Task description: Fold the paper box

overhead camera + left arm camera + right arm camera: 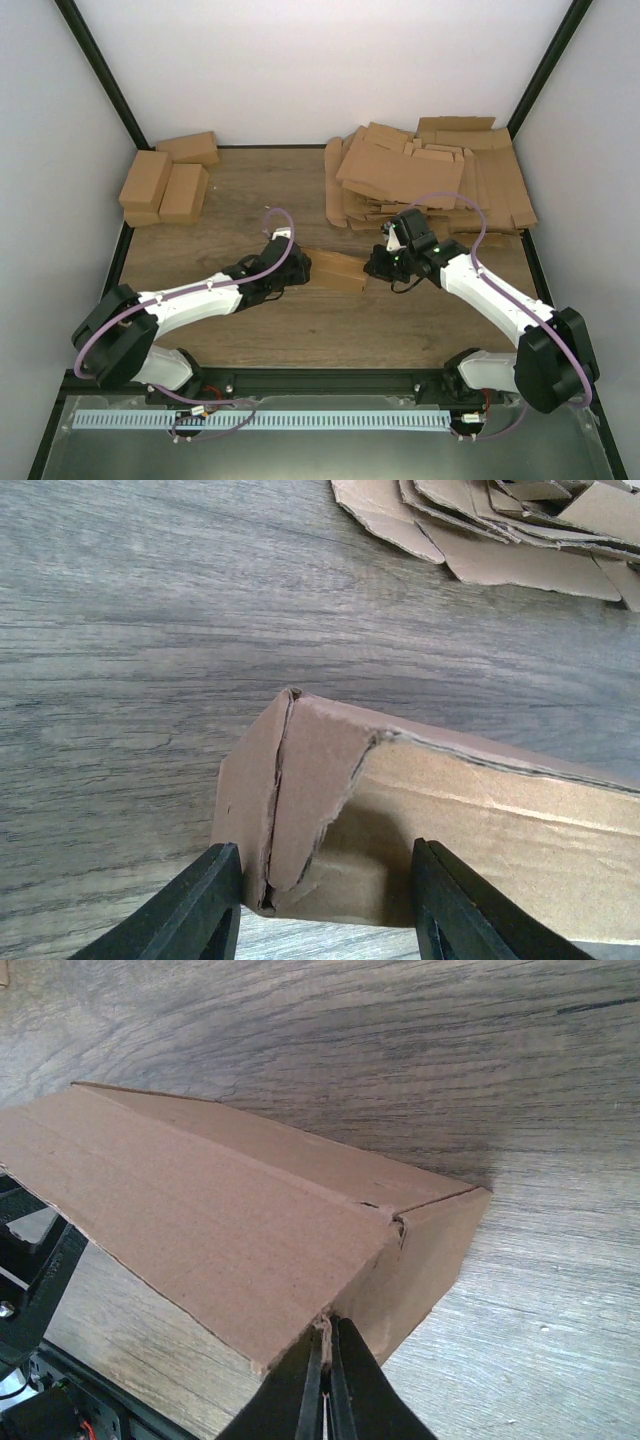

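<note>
A brown paper box (335,270), partly folded, lies on the wooden table between my two grippers. My left gripper (300,268) is at its left end. In the left wrist view the gripper (325,852) is open, and its fingers (215,900) straddle the box's corner (300,780), where a torn end flap is tucked in. My right gripper (378,265) is at the box's right end. In the right wrist view the gripper (325,1325) is shut on the thin lower edge of the top panel of the box (220,1200).
A pile of flat cardboard blanks (430,175) lies at the back right and shows in the left wrist view (500,530). Three folded boxes (165,180) sit at the back left. Dark frame posts and white walls surround the table.
</note>
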### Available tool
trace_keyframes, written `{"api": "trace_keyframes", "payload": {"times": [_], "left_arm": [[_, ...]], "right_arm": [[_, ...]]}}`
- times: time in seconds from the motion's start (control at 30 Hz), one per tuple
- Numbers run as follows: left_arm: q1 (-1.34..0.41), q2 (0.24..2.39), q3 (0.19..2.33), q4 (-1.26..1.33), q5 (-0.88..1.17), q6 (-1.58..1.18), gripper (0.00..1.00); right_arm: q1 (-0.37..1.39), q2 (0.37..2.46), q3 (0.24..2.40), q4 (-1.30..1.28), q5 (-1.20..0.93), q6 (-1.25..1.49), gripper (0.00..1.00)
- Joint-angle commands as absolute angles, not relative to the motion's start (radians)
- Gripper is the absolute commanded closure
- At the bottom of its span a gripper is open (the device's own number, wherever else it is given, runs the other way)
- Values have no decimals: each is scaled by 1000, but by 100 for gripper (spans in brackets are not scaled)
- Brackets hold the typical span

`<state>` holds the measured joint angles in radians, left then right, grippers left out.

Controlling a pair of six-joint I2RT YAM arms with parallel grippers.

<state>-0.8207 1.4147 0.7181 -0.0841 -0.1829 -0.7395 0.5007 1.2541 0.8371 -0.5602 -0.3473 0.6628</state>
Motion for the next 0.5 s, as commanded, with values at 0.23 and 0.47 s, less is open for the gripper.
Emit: {"api": "trace_keyframes", "payload": {"times": [0.23, 0.47], "left_arm": [[-854, 1466, 730, -185, -201, -716, 53], [-867, 1481, 746, -203, -224, -713, 55]], "right_arm": [[515, 1254, 891, -525, -511, 707, 99], [514, 1252, 893, -527, -519, 714, 99]]}}
